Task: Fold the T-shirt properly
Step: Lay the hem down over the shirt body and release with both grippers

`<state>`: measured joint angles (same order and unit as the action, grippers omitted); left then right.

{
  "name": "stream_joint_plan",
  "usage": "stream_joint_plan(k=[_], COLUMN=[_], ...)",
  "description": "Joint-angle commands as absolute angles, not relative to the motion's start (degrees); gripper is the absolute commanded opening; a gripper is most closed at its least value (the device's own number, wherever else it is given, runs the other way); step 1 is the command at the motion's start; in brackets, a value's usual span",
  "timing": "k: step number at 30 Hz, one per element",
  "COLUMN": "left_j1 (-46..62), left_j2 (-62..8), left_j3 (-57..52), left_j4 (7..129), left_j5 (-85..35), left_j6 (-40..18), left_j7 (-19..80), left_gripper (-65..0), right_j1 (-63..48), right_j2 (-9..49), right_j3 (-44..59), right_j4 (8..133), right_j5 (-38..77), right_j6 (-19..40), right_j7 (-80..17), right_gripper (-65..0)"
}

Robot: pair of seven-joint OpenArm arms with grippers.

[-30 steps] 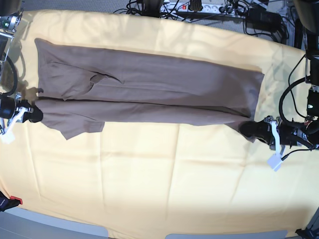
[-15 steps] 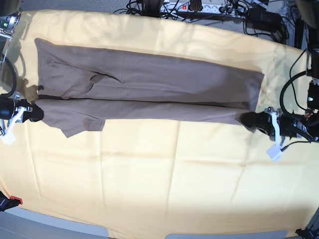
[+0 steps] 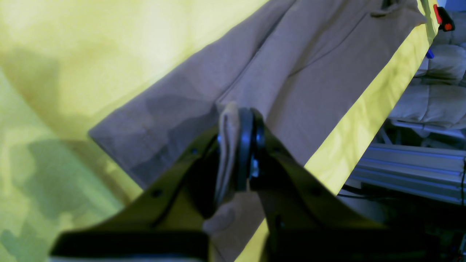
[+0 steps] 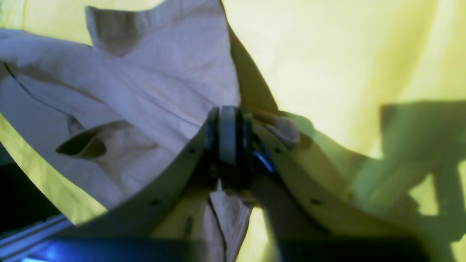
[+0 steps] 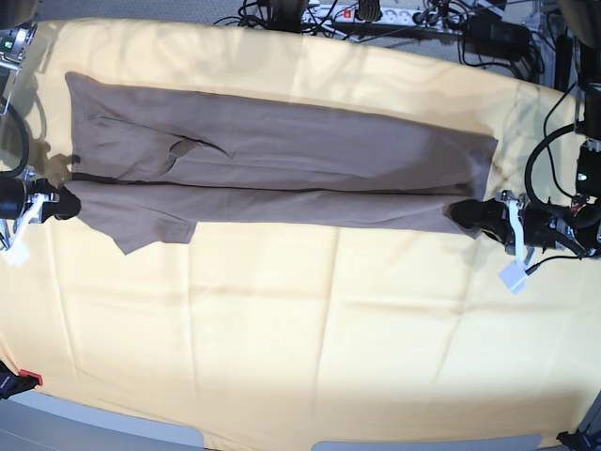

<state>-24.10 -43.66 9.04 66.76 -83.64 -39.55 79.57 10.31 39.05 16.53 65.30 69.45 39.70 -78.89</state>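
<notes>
A: Base view first. Where's the T-shirt (image 5: 282,160)?

B: Partly flat on the yellow cloth (image 5: 282,329) that covers the bench. It's a long taupe band, and its near long edge is doubled over onto the body. The fold line runs along the length of the shirt.

A: Any loose parts?

B: One sleeve (image 5: 150,230) pokes out from the shirt's near edge at the collar end. The opening (image 5: 192,146) of the other sleeve, folded in onto the body, gapes a little on the top layer.

A: Left claw (image 5: 467,214)?

B: It's at the shirt's hem end, on the near corner and touching the fabric. In the left wrist view the jaws are clamped on a bunched ridge of taupe cloth, so it's gripping the T-shirt.

A: Right claw (image 5: 64,202)?

B: It's at the shirt's collar end, right against the folded edge and just above the sleeve. In the right wrist view the pads sit close together with fabric around and below them. It's pinching the cloth.

A: Is the shirt lifted anywhere?

B: Along the near part, held up between the two claws. Only the far part lies flat on the cloth.

A: Anything else near the shirt?

B: Cables and a power strip (image 5: 376,19) lie beyond the shirt's far edge, off the cloth. The cloth on the shirt's near side is wrinkled.
</notes>
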Motion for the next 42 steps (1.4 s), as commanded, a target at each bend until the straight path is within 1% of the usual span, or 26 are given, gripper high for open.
stream_joint_plan(k=[1,2,3,4,5,11,15,18,22,26,37,42], left_j1=[-25.41,-25.41,-25.41,-25.41,-25.41,-24.38,-22.41,-21.17,-19.79,-19.73,-19.7,-19.7], left_j2=[-44.77,-44.77,-44.77,-44.77,-44.8,-44.8,-44.75,-44.77,-44.77,-44.8,-44.77,-44.8], left_j3=[8.56,8.56,8.56,8.56,8.56,8.56,8.56,8.56,8.56,8.56,8.54,8.56], left_j4=[67.59,67.59,67.59,67.59,67.59,67.35,67.35,67.35,67.35,67.35,67.35,67.35], left_j5=[-85.0,-85.0,-85.0,-85.0,-85.0,-85.0,-85.0,-85.0,-85.0,-85.0,-85.0,-85.0], left_j6=[-40.0,-40.0,-40.0,-40.0,-40.0,-40.0,-40.0,-40.0,-40.0,-40.0,-40.0,-40.0], left_j7=[79.55,79.61,79.59,79.59,79.59,79.55,79.31,78.98,78.91,78.65,77.89,77.84], left_gripper=[-53.7,-45.5,-38.1,-32.8,-30.5,-30.5,-30.5,-30.5,-30.5,-30.5,-30.5,-30.5], right_j1=[11.6,11.62,11.62,11.64,11.97,12.99,13.89,15.31,16.16,16.01,14.92,14.74], right_j2=[41.01,41.06,41.1,41.12,41.12,40.64,39.59,37.45,33.67,31.29,26.89,26.35], right_j3=[16.84,16.84,16.84,16.86,16.86,16.86,16.86,16.86,16.84,16.84,16.73,14.96], right_j4=[66.26,66.26,66.26,66.26,66.26,66.28,66.28,66.28,66.28,66.28,66.22,66.22], right_j5=[70.54,70.57,70.57,70.57,70.59,75.79,75.75,70.59,63.07,53.12,49.23,49.17], right_j6=[40.0,40.0,40.0,40.0,40.0,40.0,40.0,40.0,40.0,40.0,40.0,40.0], right_j7=[-78.52,-78.48,-78.02,-77.3,-76.73,-73.14,-69.84,-66.87,-65.32,-59.96,-58.46,-58.46], right_gripper=[-42.2,-31.7,-24.2,-20.7,-20.2,-20.3,-20.3,-20.2,-20.2,-20.3,-20.2,-20.3])
